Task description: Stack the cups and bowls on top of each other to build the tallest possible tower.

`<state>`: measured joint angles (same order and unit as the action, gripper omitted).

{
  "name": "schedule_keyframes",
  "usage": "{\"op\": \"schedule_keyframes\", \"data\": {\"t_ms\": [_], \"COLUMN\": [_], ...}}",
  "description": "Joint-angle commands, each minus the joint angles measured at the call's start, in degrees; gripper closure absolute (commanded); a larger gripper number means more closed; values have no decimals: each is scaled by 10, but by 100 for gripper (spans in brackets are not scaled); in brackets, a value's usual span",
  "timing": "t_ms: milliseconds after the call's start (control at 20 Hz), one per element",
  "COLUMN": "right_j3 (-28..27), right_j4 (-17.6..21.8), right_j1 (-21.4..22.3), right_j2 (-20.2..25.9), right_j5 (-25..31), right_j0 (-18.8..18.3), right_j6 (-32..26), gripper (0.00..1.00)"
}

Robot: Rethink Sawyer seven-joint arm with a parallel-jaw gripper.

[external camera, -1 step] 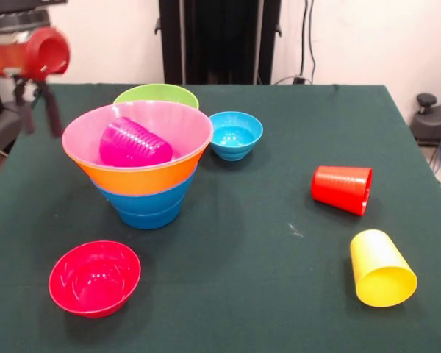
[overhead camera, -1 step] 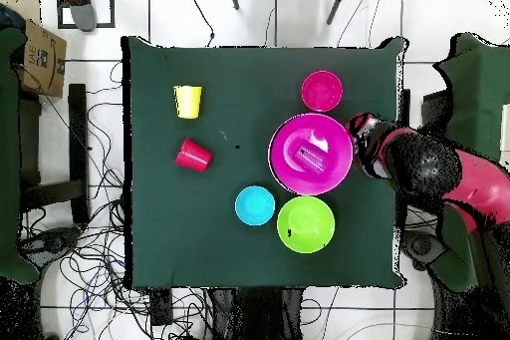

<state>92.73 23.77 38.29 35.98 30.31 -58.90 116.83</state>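
Front view | translucent purple plastic tumbler (external camera, -1 step: pixel 134 143) lies tilted inside wide pink plastic bowl (external camera, -1 step: pixel 184 125) topping nested tower (external camera, -1 step: pixel 143 197) | pincer (external camera, -1 step: pixel 37 107) beside it, empty, fingers apart

Three cups (external camera, -1 step: pixel 341 189), perhaps six bowls (external camera, -1 step: pixel 234 134) visible.

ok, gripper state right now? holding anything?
Gripper: empty, beside the tower and not touching it. The jaws hang apart and look open. The purple cup lies in the pink bowl.
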Motion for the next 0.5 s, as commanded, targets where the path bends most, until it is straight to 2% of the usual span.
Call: {"op": "schedule_keyframes", "data": {"t_ms": [50,500], "right_j3": [-116,-180], "right_j4": [82,62], "right_j1": [-68,-83], "right_j2": [-82,-121], "right_j5": [-54,-23], "right_j0": [42,109], "right_j6": [4,36], "gripper": [0,0]}}
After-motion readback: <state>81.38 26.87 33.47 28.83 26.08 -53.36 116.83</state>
